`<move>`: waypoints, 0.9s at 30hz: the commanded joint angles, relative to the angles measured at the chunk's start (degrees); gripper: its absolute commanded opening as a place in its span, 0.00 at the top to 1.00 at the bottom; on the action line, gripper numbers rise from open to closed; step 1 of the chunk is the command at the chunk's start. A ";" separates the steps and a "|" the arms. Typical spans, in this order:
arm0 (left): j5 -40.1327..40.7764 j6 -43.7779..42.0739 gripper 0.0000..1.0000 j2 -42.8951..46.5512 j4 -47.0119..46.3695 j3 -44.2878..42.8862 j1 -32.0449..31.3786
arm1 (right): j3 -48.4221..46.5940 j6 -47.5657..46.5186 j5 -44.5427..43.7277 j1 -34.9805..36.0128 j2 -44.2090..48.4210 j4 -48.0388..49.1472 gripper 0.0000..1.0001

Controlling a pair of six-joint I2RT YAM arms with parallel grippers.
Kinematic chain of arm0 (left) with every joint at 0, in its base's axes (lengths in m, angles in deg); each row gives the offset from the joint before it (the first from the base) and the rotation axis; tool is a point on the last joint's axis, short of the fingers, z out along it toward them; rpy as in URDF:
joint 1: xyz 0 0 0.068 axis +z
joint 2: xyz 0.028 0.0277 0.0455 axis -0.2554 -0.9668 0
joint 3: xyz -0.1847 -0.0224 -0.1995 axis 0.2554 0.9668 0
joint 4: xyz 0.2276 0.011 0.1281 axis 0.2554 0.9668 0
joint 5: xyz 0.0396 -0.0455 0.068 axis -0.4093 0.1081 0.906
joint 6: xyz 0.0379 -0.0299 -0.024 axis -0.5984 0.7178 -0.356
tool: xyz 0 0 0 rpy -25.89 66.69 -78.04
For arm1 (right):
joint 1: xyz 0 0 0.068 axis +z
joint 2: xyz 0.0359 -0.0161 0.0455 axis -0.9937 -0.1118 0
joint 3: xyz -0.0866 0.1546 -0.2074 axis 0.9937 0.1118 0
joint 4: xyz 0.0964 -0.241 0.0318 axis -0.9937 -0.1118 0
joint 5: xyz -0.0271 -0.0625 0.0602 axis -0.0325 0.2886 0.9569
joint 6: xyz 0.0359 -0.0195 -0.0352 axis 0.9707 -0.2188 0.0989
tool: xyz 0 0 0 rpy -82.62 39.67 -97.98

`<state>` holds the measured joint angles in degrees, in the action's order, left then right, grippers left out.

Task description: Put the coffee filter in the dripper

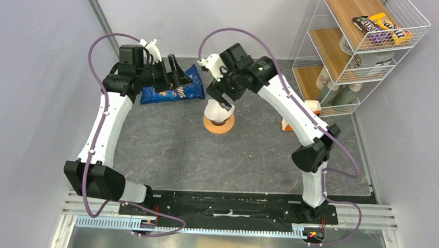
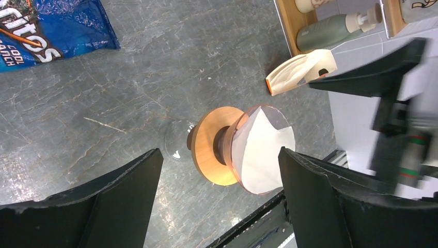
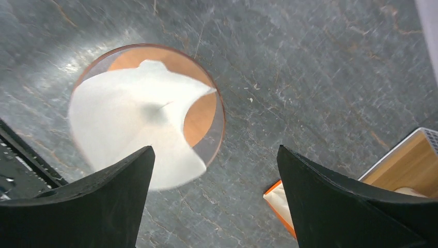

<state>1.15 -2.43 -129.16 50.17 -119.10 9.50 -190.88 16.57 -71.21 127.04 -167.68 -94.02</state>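
The coffee filter (image 3: 134,113) sits point-down in the dripper (image 3: 199,116), mid-bench, left of centre in the right wrist view. The right jaws hang wide and empty just above it. The left jaws, also wide, stand farther off.

Grey marbled table (image 1: 171,152), pale grey walls (image 1: 33,54), white wire rack (image 1: 333,53) at right
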 commanded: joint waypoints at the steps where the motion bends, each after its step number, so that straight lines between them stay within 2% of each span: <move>1: -0.32 0.89 0.09 2.16 0.27 -0.39 0.55 | -0.21 -0.33 7.96 -0.93 10.07 1.90 0.06; 3: -0.50 1.37 0.09 2.23 0.30 -0.49 0.52 | 0.71 -0.31 13.29 -0.92 11.40 2.72 0.14; 5: -0.59 1.79 0.09 2.42 0.30 -0.58 0.63 | 1.83 -0.64 18.45 -0.88 11.82 2.82 0.33; 6: -0.55 1.99 0.09 2.40 0.34 -0.66 0.64 | 2.36 -0.59 20.83 -0.79 11.76 2.89 0.48; 8: -0.50 2.32 0.09 2.57 0.30 -0.75 0.60 | 2.66 -0.74 22.25 -0.43 10.67 2.26 0.70; 11: -0.24 2.46 0.09 3.02 0.38 -0.67 0.69 | 1.49 -1.71 22.22 -0.01 7.19 -0.67 0.88; 13: -0.22 2.59 0.09 3.19 0.36 -0.45 0.80 | 1.47 -1.58 21.06 0.09 5.30 -0.99 0.92; 23: -0.04 2.67 0.09 3.83 0.82 0.65 0.90 | 8.39 -1.28 14.76 0.48 2.33 7.13 0.94; 27: 0.32 2.50 0.09 3.65 0.74 0.61 1.01 | 17.08 -3.45 13.68 0.92 4.47 14.32 0.95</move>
<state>1.19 -1.12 -127.12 51.50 -118.42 9.98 -180.02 15.30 -55.21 127.26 -165.74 -87.66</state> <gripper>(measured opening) 0.906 0.053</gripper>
